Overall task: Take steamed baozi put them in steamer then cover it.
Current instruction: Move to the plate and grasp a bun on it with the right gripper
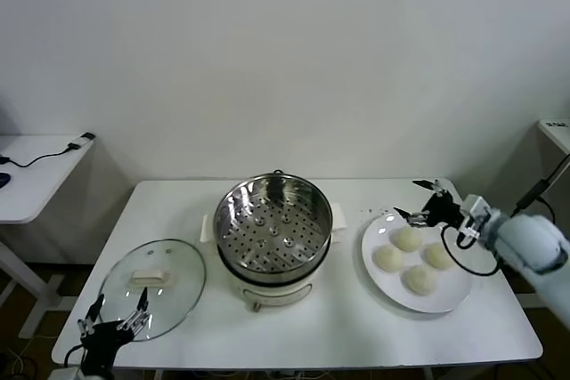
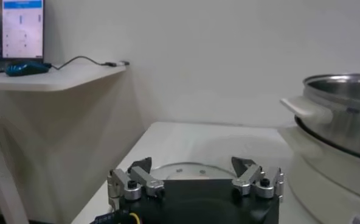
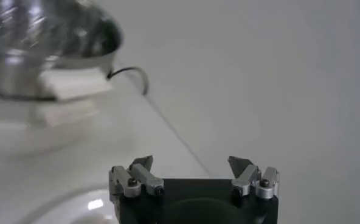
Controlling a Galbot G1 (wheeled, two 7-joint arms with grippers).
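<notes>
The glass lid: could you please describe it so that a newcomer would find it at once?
Start at the steamer in the middle of the white table; the glass lid lies flat on the robot's left of it. It is the only clear disc, with a white handle, unlike the white plate holding four baozi.

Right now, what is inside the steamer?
The steamer holds only its bare perforated tray; no steamed baozi are in it, all four sit on the white plate. Whatever lies beneath the tray is hidden.
</notes>
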